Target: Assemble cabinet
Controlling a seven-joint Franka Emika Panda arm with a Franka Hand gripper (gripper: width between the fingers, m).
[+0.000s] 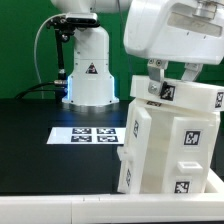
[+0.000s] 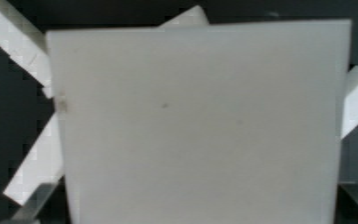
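Observation:
The white cabinet (image 1: pixel 165 150) stands at the exterior view's right, near the table's front edge, built of white slabs and blocks with black-and-white tags. My gripper (image 1: pixel 170 80) comes down from above onto its top block (image 1: pixel 178 96), one finger on each side of it. In the wrist view a large white slab (image 2: pixel 194 110) fills the picture and spans the gap between my fingers (image 2: pixel 34 205), so the gripper (image 2: pixel 197 212) looks shut on it. Other white cabinet pieces (image 2: pixel 12 50) stick out behind the slab.
The marker board (image 1: pixel 86 133) lies flat on the black table (image 1: pixel 35 120), to the exterior view's left of the cabinet. The arm's white base (image 1: pixel 88 75) stands at the back behind it. A white strip (image 1: pixel 60 208) runs along the front edge.

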